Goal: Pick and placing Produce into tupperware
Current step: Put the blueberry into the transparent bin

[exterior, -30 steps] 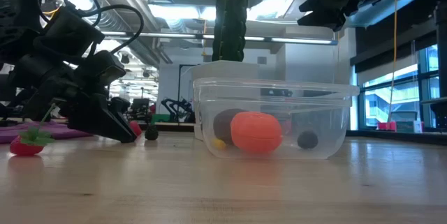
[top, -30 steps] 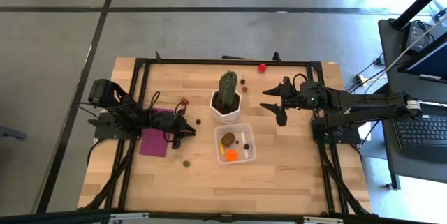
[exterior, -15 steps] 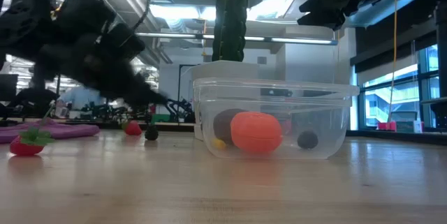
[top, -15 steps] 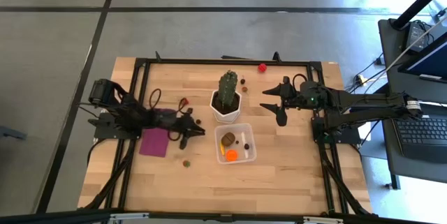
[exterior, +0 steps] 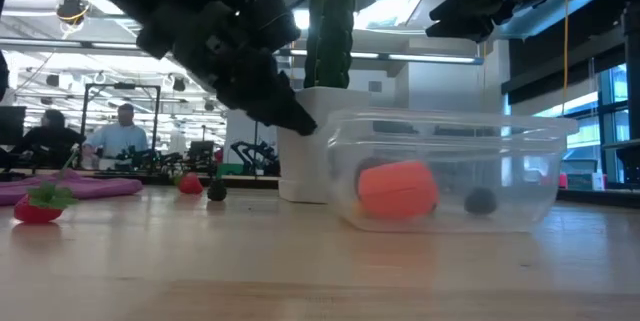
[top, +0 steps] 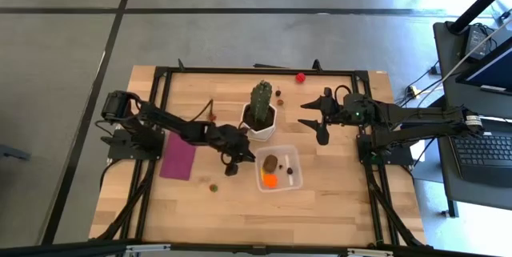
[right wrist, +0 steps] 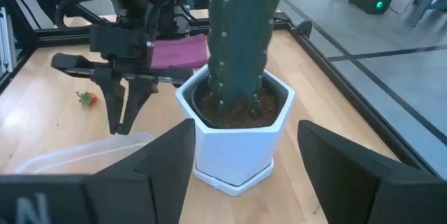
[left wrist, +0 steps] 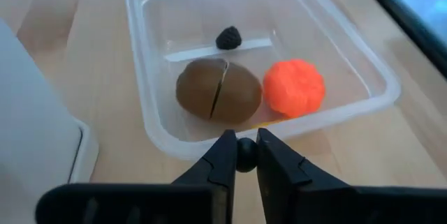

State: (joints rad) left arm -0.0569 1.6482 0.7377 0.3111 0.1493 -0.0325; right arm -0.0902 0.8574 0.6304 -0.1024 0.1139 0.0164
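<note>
The clear tupperware (top: 278, 169) stands on the table in front of the cactus pot. It holds a brown piece (left wrist: 218, 91), an orange piece (left wrist: 294, 88) and a small dark one (left wrist: 228, 38). My left gripper (top: 234, 161) hangs at the tupperware's left wall (left wrist: 167, 140), shut on a tiny dark round produce piece (left wrist: 245, 146). More produce lies loose on the table: a strawberry (exterior: 38, 206), a red piece (top: 300, 77) and a small piece (top: 214, 186). My right gripper (top: 320, 119) hovers open, right of the cactus (right wrist: 241, 35). My left gripper pinches the tiny dark round piece (left wrist: 245, 147) between the ends of its two fingers. The fingers slant down from the table's left. The piece is lifted clear of the table, at the rim of the tupperware's left wall; whether the fingers touch that wall I cannot tell.
A white pot (top: 259, 125) with the green cactus stands just behind the tupperware, between the two arms. A flat magenta rectangle (top: 178, 157) lies at the left. A black frame (top: 256, 70) runs along the table's edges. People sit in the room behind (exterior: 120, 131).
My left gripper has risen from the table by the magenta rectangle and swung toward the table's right, up to the tupperware's left wall. The tupperware has slid a little toward the table's right and turned slightly, its contents shifting with it.
</note>
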